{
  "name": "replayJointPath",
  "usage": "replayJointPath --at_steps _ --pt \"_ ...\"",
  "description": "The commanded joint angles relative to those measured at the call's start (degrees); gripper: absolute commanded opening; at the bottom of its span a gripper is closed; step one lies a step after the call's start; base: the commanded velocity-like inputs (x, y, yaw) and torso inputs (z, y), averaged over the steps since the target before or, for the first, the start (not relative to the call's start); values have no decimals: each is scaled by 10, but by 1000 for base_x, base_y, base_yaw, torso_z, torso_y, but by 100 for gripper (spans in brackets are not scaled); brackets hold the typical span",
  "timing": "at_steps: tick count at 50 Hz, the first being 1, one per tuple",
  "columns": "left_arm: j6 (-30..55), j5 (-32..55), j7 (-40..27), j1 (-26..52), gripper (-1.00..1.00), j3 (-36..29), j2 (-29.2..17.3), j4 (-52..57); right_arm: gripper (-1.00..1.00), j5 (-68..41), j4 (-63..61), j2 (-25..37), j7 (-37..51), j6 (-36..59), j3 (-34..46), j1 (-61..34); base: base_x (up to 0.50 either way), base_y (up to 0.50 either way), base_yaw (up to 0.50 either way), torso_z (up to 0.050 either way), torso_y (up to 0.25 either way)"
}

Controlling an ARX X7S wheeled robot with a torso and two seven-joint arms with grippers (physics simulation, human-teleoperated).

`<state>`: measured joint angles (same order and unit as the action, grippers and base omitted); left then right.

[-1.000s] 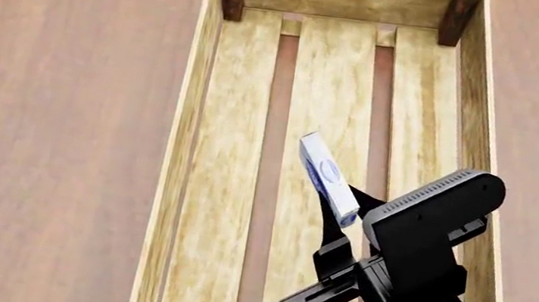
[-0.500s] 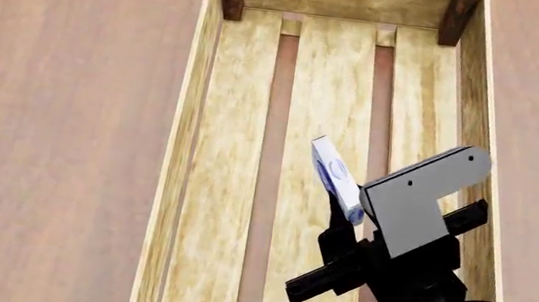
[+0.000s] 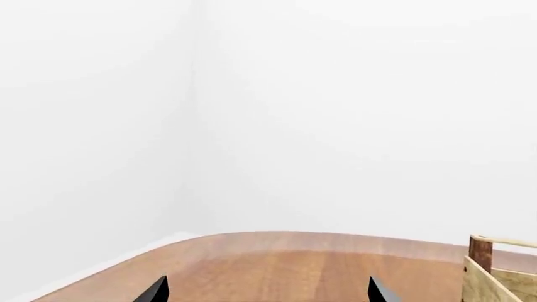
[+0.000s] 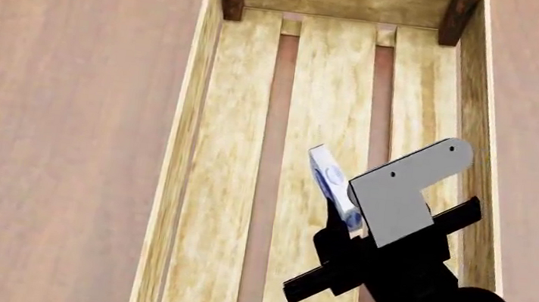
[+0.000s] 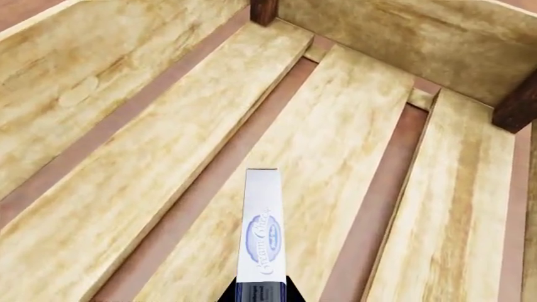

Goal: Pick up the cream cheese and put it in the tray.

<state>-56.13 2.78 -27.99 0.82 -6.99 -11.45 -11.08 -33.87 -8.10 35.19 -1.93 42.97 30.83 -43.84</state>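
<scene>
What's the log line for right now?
right gripper: shut on cream cheese | over tray slats, unreleased | left gripper: open, idle

We see bright, even, diffuse light in all three views, with no glare and only faint soft shading inside the tray [image 4: 182, 187]. Every render is sharp edge to edge, free of blur or lens distortion. The white wall [image 3: 336, 113] in the left wrist view looks nearly washed out and featureless.
</scene>
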Motion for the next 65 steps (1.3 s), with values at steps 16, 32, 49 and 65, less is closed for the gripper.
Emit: replayJointPath --at_steps 16,32,49,65 --pt "-8 5 1 0 100 -8 -4 -4 -100 17 6 -5 -7 -6 14 -6 0 0 0 0 0" --pt "-12 -20 -10 -2 100 2 0 -3 -100 20 8 -6 -8 -10 20 -4 0 0 0 0 -48" --pt "-18 -16 -8 -2 100 -7 -5 -7 -100 27 13 -7 -7 -17 27 0 1 0 0 0 -4" --pt "-15 -21 -12 1 100 -9 -5 -13 -100 27 16 -9 -6 -17 29 -2 1 0 1 0 0"
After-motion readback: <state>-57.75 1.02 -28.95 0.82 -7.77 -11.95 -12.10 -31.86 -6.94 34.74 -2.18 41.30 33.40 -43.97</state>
